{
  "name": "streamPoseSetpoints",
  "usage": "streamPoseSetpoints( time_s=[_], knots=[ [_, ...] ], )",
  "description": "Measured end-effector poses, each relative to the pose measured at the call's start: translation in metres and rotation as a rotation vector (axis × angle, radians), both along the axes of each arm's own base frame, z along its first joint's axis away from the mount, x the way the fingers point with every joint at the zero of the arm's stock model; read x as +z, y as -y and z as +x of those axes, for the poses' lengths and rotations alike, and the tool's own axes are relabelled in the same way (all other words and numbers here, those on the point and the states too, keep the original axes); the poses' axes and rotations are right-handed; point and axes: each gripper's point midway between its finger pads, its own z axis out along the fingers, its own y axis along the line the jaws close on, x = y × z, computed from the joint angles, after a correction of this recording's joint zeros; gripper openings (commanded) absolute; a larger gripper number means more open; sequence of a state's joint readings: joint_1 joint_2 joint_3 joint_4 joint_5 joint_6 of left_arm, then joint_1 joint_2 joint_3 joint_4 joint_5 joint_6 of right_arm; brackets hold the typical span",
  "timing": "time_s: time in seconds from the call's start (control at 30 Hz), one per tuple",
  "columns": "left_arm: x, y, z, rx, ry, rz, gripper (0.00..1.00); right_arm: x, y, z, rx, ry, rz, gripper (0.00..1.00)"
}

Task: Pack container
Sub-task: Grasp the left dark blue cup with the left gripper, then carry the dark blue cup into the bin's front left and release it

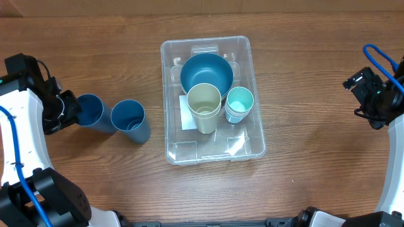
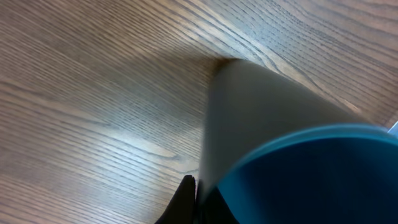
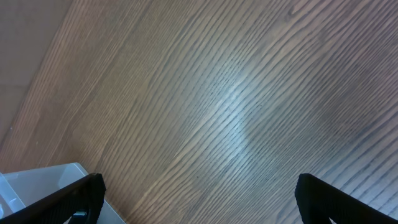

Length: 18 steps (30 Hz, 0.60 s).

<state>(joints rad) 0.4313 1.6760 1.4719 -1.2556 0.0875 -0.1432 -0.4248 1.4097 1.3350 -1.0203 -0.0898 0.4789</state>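
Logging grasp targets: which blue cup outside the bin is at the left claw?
The leftmost blue cup, at the left claw; the second cup sits nearer the container.

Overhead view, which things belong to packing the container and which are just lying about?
Belongs to the job: container; blue bowl, cream cup and teal cups inside it; blue cup and second blue cup outside it.
Just there: wooden table; blue cable on the right arm.

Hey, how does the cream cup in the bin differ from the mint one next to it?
The cream cup has a wider mouth than the mint cup. The cream cup is pale yellow, the mint cup light turquoise. Both stand upright, mouths up, side by side inside the container.
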Motion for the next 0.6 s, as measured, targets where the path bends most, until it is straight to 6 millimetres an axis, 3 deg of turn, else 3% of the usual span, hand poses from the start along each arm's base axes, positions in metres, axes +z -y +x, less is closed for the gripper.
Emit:
streamPoseSetpoints(
  time_s=[0.13,0.23,0.3,0.43,0.53,0.6],
  knots=[
    [0.002,-0.006,-0.007,0.009,-0.034,0.038,0.04,0.000,0.000,0.000,0.000,0.000,0.000,1.00],
    [0.024,-0.012,-0.006,0.017,-0.029,0.070,0.04,0.000,0.000,0.000,0.000,0.000,0.000,1.00],
    [0.053,-0.017,0.003,0.021,0.025,0.103,0.04,0.000,0.000,0.000,0.000,-0.001,0.000,1.00],
    [0.146,-0.010,0.024,-0.012,0.225,0.194,0.04,0.000,0.000,0.000,0.000,0.000,0.000,1.00],
    [0.210,0.026,0.028,-0.107,0.380,0.237,0.04,0.000,0.000,0.000,0.000,0.000,0.000,1.00],
    [0.240,0.060,0.022,-0.193,0.457,0.240,0.04,0.000,0.000,0.000,0.000,0.000,0.000,1.00]
  ],
)
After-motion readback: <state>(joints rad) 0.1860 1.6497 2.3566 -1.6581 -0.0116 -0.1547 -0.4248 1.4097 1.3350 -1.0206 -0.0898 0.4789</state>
